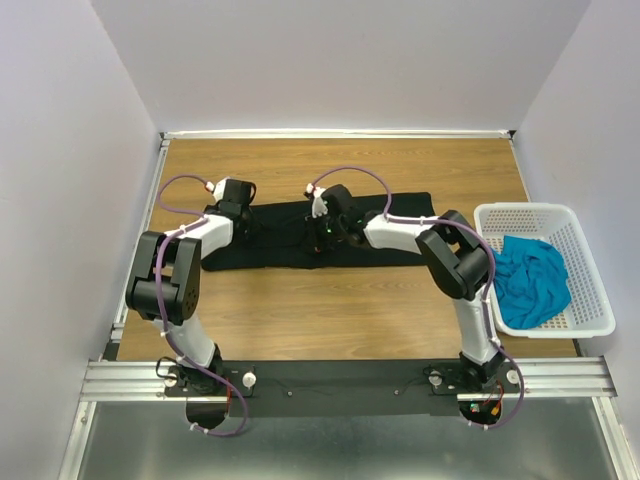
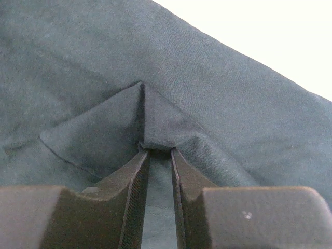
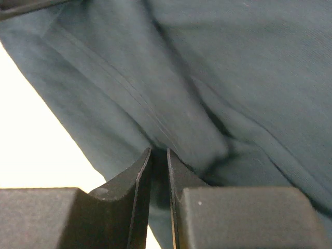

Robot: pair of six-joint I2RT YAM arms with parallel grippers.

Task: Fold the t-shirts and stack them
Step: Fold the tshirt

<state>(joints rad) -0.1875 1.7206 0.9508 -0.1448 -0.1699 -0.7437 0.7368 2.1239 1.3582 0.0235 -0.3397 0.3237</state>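
Pinching the black t-shirt (image 1: 290,250) with my left gripper and smoothing it with my right, mid-table toward the far edge.
My left gripper (image 2: 160,152) nips a raised fold; my right gripper (image 3: 158,152) presses shut on the cloth near its edge.

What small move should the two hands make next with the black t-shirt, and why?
Probably let go with the left and slide the shut right gripper rightward over the cloth. The left hand has a pinch and the right hand is shut on top of the black t-shirt, which lies spread on the table; it must be smoothed flat before folding over.
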